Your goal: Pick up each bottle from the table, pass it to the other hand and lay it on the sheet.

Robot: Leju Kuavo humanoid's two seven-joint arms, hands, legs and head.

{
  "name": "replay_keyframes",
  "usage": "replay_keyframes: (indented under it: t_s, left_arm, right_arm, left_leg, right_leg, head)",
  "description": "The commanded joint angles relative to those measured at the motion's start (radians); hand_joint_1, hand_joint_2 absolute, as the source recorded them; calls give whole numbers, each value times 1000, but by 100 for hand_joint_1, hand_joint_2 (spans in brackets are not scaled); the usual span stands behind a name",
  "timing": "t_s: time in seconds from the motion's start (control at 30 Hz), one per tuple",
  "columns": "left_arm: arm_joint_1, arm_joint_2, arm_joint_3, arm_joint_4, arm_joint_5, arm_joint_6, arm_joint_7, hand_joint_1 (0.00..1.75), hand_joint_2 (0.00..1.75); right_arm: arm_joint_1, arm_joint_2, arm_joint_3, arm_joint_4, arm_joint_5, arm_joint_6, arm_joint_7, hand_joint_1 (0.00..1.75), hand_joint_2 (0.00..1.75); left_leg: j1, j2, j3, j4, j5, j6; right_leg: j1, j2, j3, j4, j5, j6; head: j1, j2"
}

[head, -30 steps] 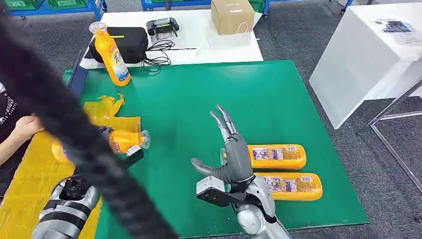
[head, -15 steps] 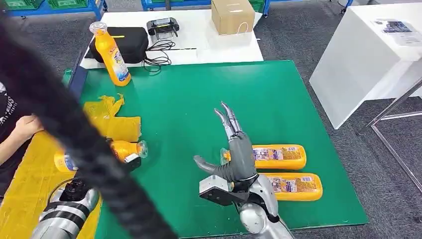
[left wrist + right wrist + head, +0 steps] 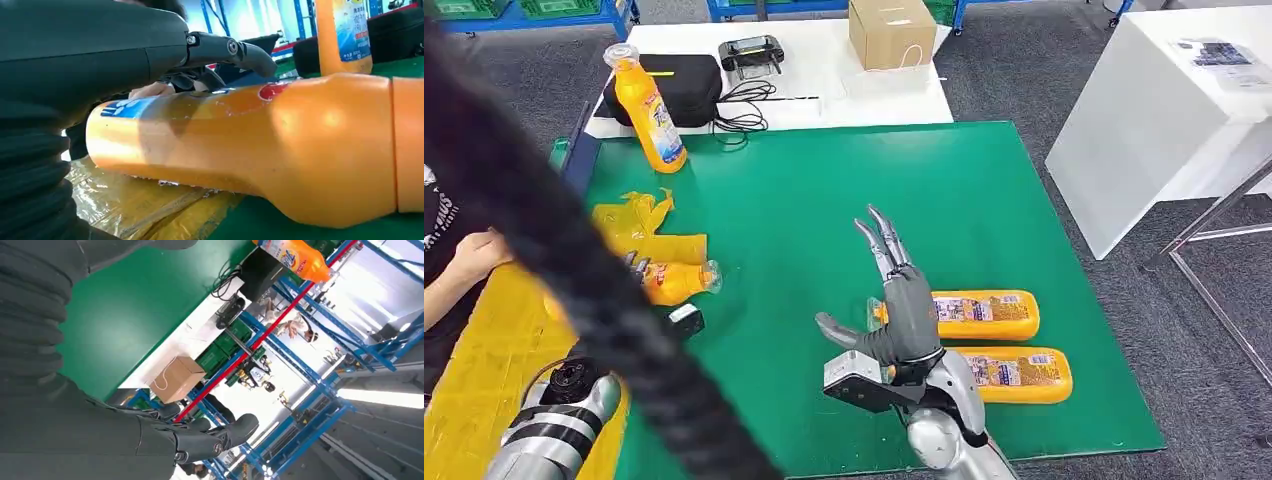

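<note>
Where it lies on the yellow sheet [image 3: 484, 360], the bottle [image 3: 674, 281] looks rigid, slick, best taken mid-body; left hand [image 3: 75, 75] rests over it, grip unclear. Right hand [image 3: 894, 300] is spread, empty.

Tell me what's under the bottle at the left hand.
The bottle lies on the crinkled yellow sheet, its neck out over the green mat. A dark cable covers part of it.
</note>
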Motion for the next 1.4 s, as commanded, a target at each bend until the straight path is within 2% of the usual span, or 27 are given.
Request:
replay_keyframes:
  t_s: [0.03, 0.17, 0.37, 0.57, 0.6, 0.63, 0.67, 0.7, 0.77, 0.8, 0.87, 1.0, 1.17, 1.27, 1.3, 1.4]
  left_arm:
    - [-25, -22, 14, 46, 2, -5, 0, 0, 175]
    - [-25, -22, 14, 46, 2, -5, 0, 0, 175]
    - [70, -15, 28, -119, 18, 45, -11, 0, 175]
    - [121, -21, 35, -234, 51, 34, -32, 0, 175]
    - [131, -24, 38, -261, 58, 62, -42, 0, 175]
    - [152, -39, 50, -323, 56, 153, -47, 0, 175]
    - [251, -129, 108, -605, 463, 232, -288, 0, 175]
    - [301, -150, 100, -765, 583, 123, -265, 0, 175]
    - [327, -147, 98, -868, 740, -4, -248, 0, 175]
    - [326, -144, 113, -866, 848, -60, -267, 0, 175]
    - [326, -129, 141, -827, 974, -141, -322, 0, 175]
    - [327, -143, 162, -787, 1039, -194, -374, 0, 175]
    - [327, -148, 158, -789, 1037, -193, -373, 0, 175]
    - [344, -142, 144, -805, 1088, -252, -370, 0, 175]
    - [350, -146, 142, -808, 1088, -251, -370, 0, 175]
    - [351, -148, 121, -813, 1099, -264, -374, 0, 175]
  right_arm:
    - [-35, -23, -8, 27, -2, 4, 4, 0, 175]
    - [-35, -23, -8, 27, -2, 4, 4, 0, 175]
    - [-59, -77, 4, 69, 109, 91, 78, 0, 175]
    - [-73, -112, -37, 92, 126, 124, 81, 0, 175]
    - [-79, -124, -43, 98, 140, 134, 87, 0, 175]
    - [-91, -160, -44, 108, 196, 142, 107, 0, 175]
    - [-72, -274, -108, 120, 157, 194, 138, 0, 175]
    - [-61, -320, -154, 147, 119, 219, 63, 0, 175]
    - [-49, -367, -238, 212, 74, 268, -60, 0, 175]
    - [-56, -373, -266, 246, 90, 269, -65, 0, 175]
    - [-77, -381, -291, 296, 90, 290, -91, 0, 175]
    - [-84, -409, -307, 327, 93, 306, -86, 0, 175]
    - [-85, -408, -307, 326, 93, 307, -85, 0, 175]
    - [-95, -405, -333, 353, 113, 295, -21, 0, 175]
    - [-99, -404, -340, 365, 117, 290, -15, 0, 175]
    - [-114, -412, -361, 412, 115, 298, -12, 0, 175]
  left_leg:
    - [0, 0, 1, 0, -1, 0]
    - [0, 0, 3, 0, -1, 1]
    - [1, 2, 3, 0, -2, 1]
    - [1, 0, 3, 0, -2, 1]
    - [1, 0, 3, 0, -2, 1]
    - [1, 0, 3, 1, -2, 1]
    - [0, 0, 1, 0, -1, 1]
    - [1, 0, 4, 1, -3, 1]
    - [1, -6, 2, 2, -3, 4]
    - [1, -4, 0, 1, -1, 2]
    - [-1, -5, 2, 1, -1, 2]
    - [-3, -5, 0, 1, -2, 3]
    - [-4, -6, 0, 1, -2, 5]
    - [-3, -3, 2, 2, -3, 6]
    - [-5, -4, 0, 0, 0, 6]
    - [-4, -3, 2, 1, -2, 7]
  right_leg:
    - [0, -1, 2, 0, -1, 0]
    - [1, -1, 3, -1, -1, 0]
    - [1, 0, 4, -2, -1, 0]
    - [1, -1, 4, -1, -1, 0]
    - [1, -1, 4, -1, -1, 0]
    - [1, -1, 4, -1, -1, 0]
    - [1, -1, 2, -1, -1, 0]
    - [2, -2, 6, -2, -2, 0]
    - [1, -7, 7, -3, -3, 3]
    - [1, -5, 2, -2, -1, 1]
    - [-1, -5, 4, -3, -1, 2]
    - [-2, -4, 4, -3, 0, 2]
    - [-4, -7, 3, -3, 0, 2]
    - [-2, -5, 6, -3, -1, 2]
    - [-3, -5, 2, -2, 0, 3]
    - [-3, -5, 5, -3, 0, 3]
  head:
    - [0, 0]
    - [0, 0]
    - [0, 0]
    - [0, 0]
    - [0, 0]
    - [0, 0]
    - [0, 0]
    - [0, 0]
    - [0, 0]
    - [-1, 0]
    - [-1, 0]
    - [0, 0]
    - [-1, 0]
    - [-1, 0]
    - [-1, 0]
    - [-1, 0]
